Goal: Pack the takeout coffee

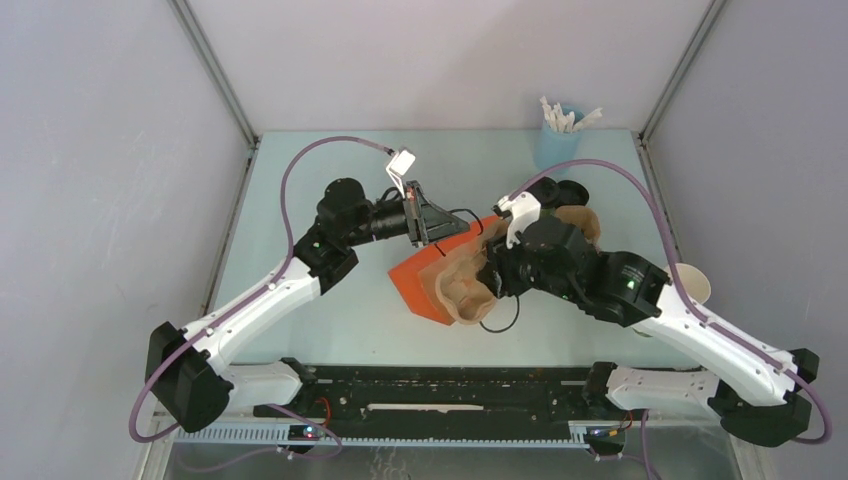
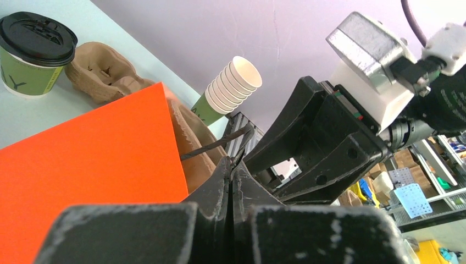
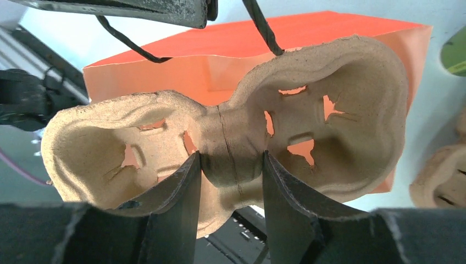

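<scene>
The takeout coffee (image 2: 34, 54), an olive-green cup with a black lid, stands on the table at the far left of the left wrist view. In the top view only its black lid (image 1: 572, 191) shows, behind the right arm. The orange bag (image 1: 413, 281) lies mid-table. My left gripper (image 2: 237, 163) is shut on the bag's black cord handle (image 2: 213, 146) and holds it up. My right gripper (image 3: 231, 165) is shut on the middle neck of a brown pulp cup carrier (image 3: 308, 110), which it holds at the bag's mouth (image 3: 220, 49).
A second pulp carrier (image 2: 104, 71) lies beside the coffee. A stack of lidless green cups (image 2: 229, 87) stands at the right (image 1: 690, 284). A pale blue cup of white sticks (image 1: 558, 138) stands at the back. Grey walls close in both sides.
</scene>
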### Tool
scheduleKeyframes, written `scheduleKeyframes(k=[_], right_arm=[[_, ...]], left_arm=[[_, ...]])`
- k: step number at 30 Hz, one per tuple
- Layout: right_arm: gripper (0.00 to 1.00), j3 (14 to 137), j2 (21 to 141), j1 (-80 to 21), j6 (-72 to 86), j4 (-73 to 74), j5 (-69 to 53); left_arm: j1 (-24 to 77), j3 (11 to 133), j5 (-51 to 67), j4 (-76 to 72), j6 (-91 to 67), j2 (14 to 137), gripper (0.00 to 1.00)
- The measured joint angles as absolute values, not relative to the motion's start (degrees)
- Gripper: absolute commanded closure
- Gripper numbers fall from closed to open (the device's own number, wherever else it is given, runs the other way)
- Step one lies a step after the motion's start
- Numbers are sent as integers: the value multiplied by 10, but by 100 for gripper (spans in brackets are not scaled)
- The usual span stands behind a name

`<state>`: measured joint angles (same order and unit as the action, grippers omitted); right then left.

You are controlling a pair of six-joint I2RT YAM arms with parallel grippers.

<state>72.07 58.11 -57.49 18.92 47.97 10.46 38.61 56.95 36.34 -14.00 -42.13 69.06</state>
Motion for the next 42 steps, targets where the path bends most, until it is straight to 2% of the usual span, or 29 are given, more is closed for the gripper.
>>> scheduleKeyframes(k=[8,16,25,34,42], right_arm=[[68,729,618,-620,182,488,228],[68,729,622,-635,185,481,223],[68,700,569,-608,193,439,101],[68,684,519,-495,137,442,-113],[68,691,545,-459,84,470,-217]], left_arm=[[386,569,362,-142,-430,691,100],[387,556,356,-163,-483,691,100],[389,541,366,-207,-517,691,100],[389,515,432,-289,-556,677,100],[391,492,442,-365,-611,675,100]])
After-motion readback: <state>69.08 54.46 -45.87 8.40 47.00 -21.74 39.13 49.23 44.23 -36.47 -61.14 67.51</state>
